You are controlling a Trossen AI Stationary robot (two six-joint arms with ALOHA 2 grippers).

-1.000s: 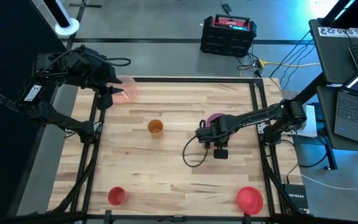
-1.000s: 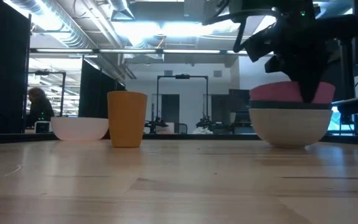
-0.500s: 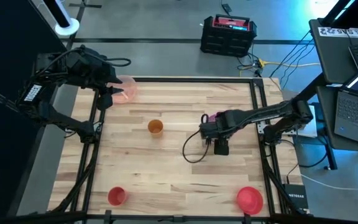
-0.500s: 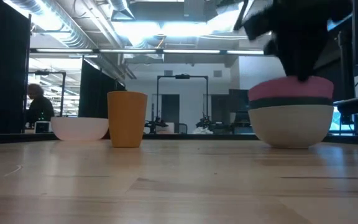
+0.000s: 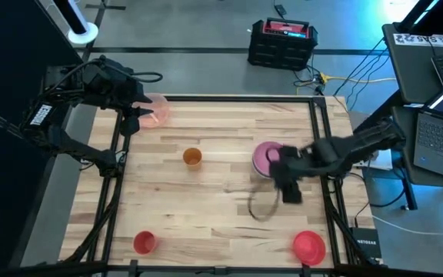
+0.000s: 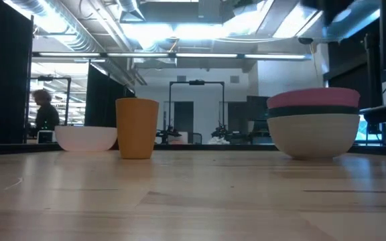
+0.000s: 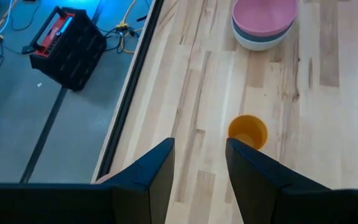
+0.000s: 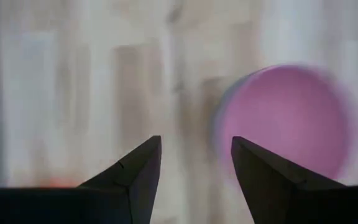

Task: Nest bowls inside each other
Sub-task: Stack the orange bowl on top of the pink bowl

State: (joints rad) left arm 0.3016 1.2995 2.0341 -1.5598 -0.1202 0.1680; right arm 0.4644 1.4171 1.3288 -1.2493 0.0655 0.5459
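Observation:
A mauve-pink bowl (image 5: 267,156) sits on top of a nested stack (image 6: 313,124), above a dark teal bowl (image 6: 313,111) and a pale white bowl (image 6: 313,136). My right gripper (image 5: 291,192) hangs open above the table, just to the near right of the stack and touching nothing. In its wrist view (image 8: 196,155) the mauve-pink bowl (image 8: 284,118) lies off to one side of the fingers. My left gripper (image 5: 132,121) waits open at the far left, beside a light pink bowl (image 5: 156,110). An orange cup (image 5: 193,158) stands upright at mid-table.
A small red cup (image 5: 144,242) stands at the near left and a red bowl (image 5: 309,246) at the near right. Bare wood lies between them. A black cable loop (image 5: 261,208) hangs below my right arm. A black case (image 5: 282,42) sits on the floor beyond the far edge.
My right gripper has let go of the mauve-pink bowl, risen off it and swung toward the table's right edge. The bowl now sits level in the stack, on the dark teal bowl.

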